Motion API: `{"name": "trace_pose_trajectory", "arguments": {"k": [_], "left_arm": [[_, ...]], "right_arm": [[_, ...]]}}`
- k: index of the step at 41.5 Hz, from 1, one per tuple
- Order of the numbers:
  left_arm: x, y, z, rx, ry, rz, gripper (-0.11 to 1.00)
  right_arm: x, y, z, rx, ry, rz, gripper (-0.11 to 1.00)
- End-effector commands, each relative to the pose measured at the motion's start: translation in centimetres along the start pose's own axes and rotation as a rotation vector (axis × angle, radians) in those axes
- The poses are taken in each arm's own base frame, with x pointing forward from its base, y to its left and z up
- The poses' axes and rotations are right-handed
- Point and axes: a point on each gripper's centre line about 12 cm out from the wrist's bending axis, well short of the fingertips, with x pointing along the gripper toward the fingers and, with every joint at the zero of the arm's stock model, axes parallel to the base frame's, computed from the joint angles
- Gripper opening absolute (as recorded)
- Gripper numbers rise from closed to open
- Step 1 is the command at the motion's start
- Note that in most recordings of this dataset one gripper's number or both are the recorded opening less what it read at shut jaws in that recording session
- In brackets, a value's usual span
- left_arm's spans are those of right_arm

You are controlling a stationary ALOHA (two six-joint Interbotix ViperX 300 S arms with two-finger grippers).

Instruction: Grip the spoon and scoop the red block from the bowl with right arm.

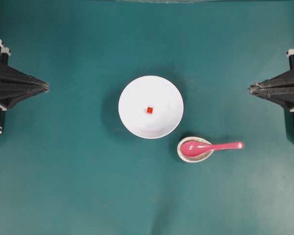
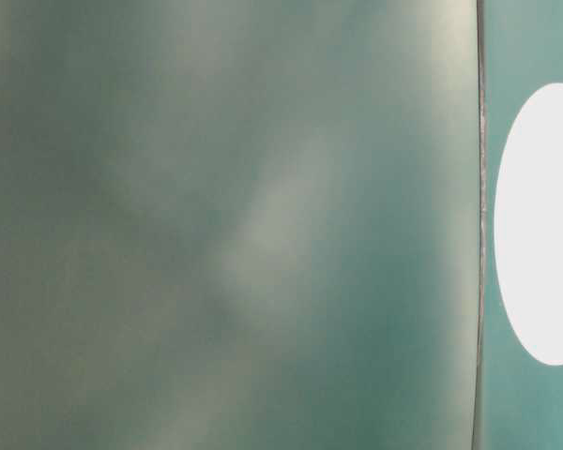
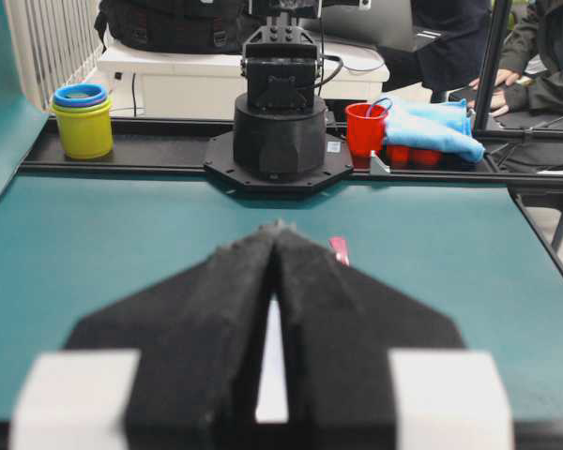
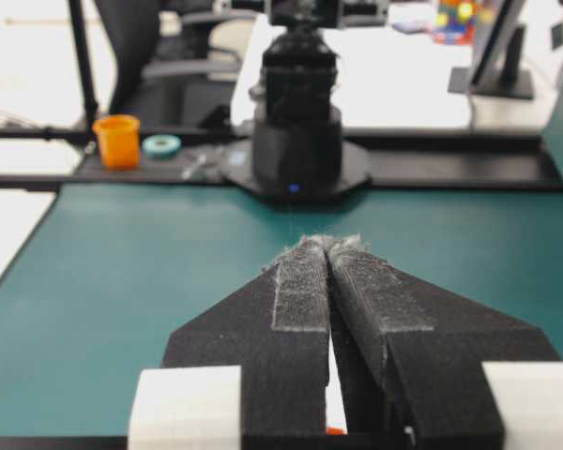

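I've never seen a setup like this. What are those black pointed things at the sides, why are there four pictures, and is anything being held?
They are two robot grippers: left gripper and right gripper, both shut and empty. One camera looks down from above, one sits low at the table and shows mostly blur, and one rides on each wrist, looking past its own fingertips. On the green table stands a white bowl with a small red block inside. Beside it, a pink spoon rests in a small speckled dish, handle toward the right gripper.
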Motion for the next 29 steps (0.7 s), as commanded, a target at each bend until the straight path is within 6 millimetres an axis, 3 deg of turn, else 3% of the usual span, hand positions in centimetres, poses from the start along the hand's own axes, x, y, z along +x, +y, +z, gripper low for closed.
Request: {"name": "trace_pose_trajectory", "arguments": {"k": [1, 29], "left_arm": [[0.5, -0.1, 1.4, -0.005, -0.021, -0.005, 0.00], [0.2, 0.8, -0.4, -0.010, 0.188, 0.040, 0.00]], "right_arm": [[0.3, 0.0, 1.3, 0.006, -0.034, -0.002, 0.00], [0.7, 0.0, 3.2, 0.014, -0.081, -0.002, 0.00]]}}
